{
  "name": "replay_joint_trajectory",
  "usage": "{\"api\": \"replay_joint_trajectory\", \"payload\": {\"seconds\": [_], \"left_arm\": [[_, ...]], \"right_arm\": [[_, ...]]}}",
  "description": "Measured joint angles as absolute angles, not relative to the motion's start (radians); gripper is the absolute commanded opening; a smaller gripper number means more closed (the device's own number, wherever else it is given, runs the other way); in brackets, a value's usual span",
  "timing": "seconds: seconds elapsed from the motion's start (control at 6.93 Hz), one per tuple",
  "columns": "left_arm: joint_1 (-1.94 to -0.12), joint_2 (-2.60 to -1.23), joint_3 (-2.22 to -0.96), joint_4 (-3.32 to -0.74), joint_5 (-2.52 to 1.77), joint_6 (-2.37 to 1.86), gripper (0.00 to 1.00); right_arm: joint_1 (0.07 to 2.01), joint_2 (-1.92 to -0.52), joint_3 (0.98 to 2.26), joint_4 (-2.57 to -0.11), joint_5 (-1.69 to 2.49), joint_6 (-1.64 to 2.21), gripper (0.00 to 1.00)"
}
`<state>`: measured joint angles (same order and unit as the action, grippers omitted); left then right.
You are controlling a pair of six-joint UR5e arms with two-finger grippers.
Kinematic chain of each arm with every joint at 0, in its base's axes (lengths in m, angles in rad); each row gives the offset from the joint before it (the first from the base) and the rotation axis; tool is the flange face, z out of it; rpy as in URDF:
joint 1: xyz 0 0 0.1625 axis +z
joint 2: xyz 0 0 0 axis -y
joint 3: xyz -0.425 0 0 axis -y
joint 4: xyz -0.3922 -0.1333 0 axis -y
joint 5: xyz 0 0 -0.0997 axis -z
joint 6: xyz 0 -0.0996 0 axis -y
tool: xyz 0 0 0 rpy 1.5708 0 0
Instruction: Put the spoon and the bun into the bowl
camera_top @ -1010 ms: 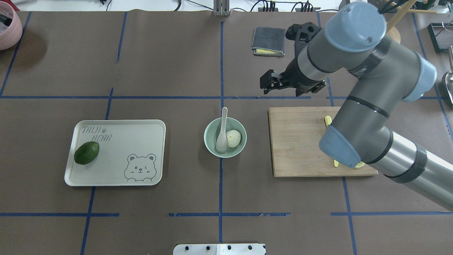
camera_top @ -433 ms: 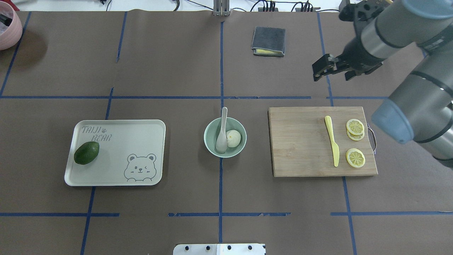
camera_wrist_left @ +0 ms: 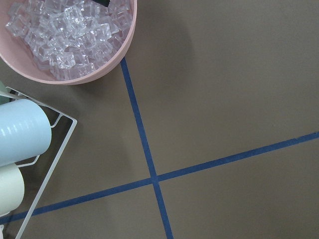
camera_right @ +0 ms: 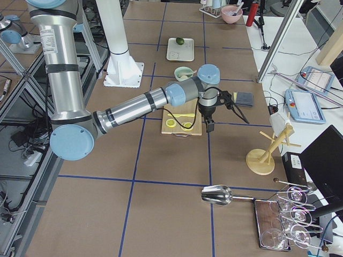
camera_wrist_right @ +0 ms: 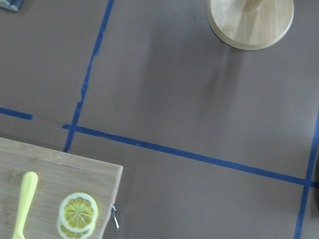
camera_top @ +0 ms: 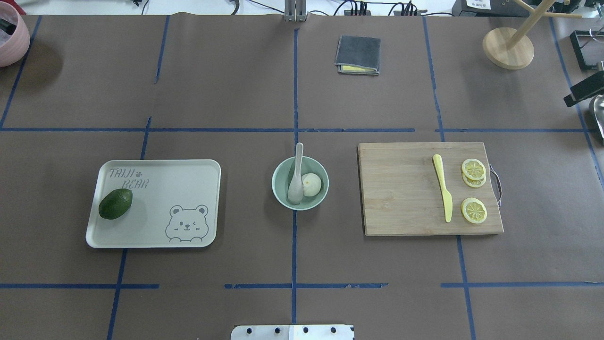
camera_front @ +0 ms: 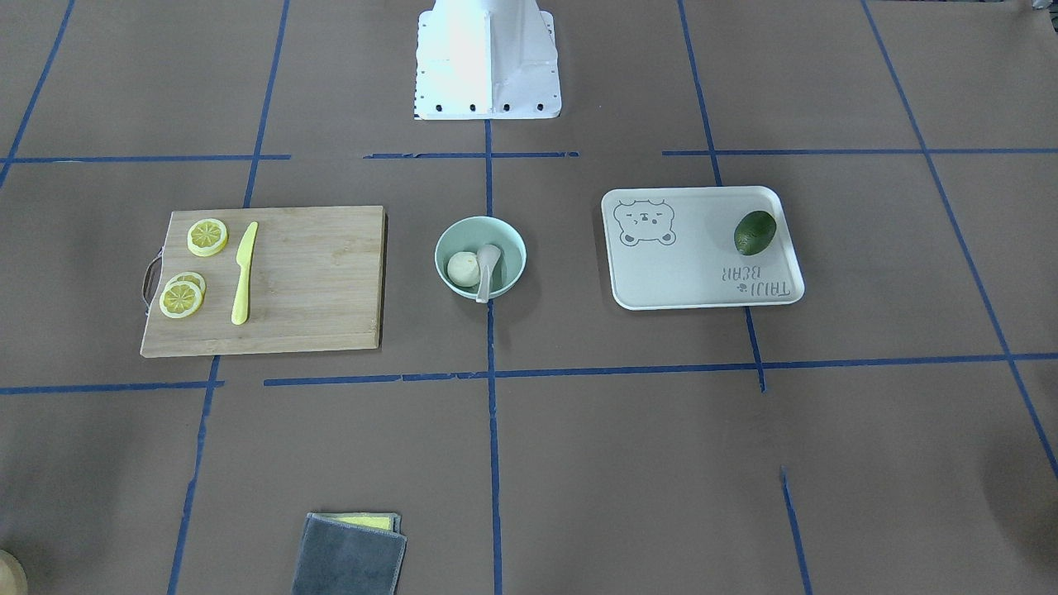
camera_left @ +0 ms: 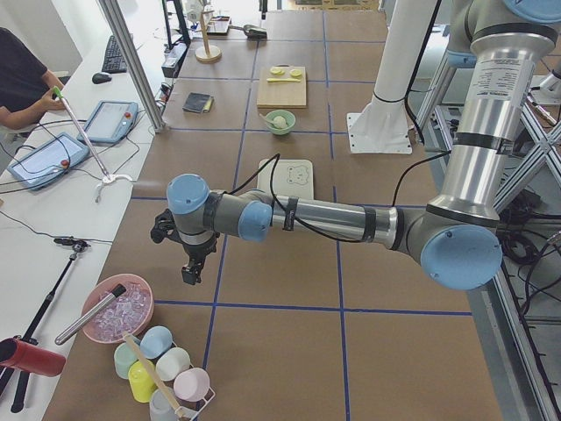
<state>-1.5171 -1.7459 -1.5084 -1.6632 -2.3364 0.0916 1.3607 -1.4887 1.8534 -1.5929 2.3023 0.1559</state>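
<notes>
The mint-green bowl [camera_top: 279, 171] stands at the table's middle and also shows in the front-facing view [camera_front: 457, 234]. The off-white spoon [camera_top: 296, 182] lies in it, with its handle over the far rim. The white bun [camera_top: 311, 184] sits in the bowl beside the spoon. My right gripper [camera_right: 210, 127] hangs over the table past the cutting board's handle end, far from the bowl; only a black part [camera_top: 584, 89] shows at the overhead view's right edge. My left gripper [camera_left: 188, 274] hangs at the table's far left end. I cannot tell whether either gripper is open or shut.
A white bear-print tray [camera_top: 188, 189] with an avocado [camera_top: 115, 204] lies left of the bowl. A cutting board [camera_top: 401, 189] with a yellow knife [camera_top: 443, 189] and lemon slices [camera_top: 473, 169] lies to the right. A grey cloth [camera_top: 358, 54], a wooden stand [camera_top: 508, 47] and a pink ice bowl [camera_wrist_left: 70, 40] stand farther out.
My right arm has swung away to the right, from above the cutting board to the overhead view's right edge. The bowl, spoon and bun have not moved.
</notes>
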Motion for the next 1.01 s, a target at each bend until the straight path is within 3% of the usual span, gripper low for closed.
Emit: {"api": "replay_joint_trajectory", "payload": {"seconds": [1.01], "left_arm": [[-1.529, -1.662, -1.529, -1.667, -2.338, 0.093, 1.0]], "right_arm": [[1.509, -1.642, 1.736, -1.582, 2.398, -0.028, 1.0]]}}
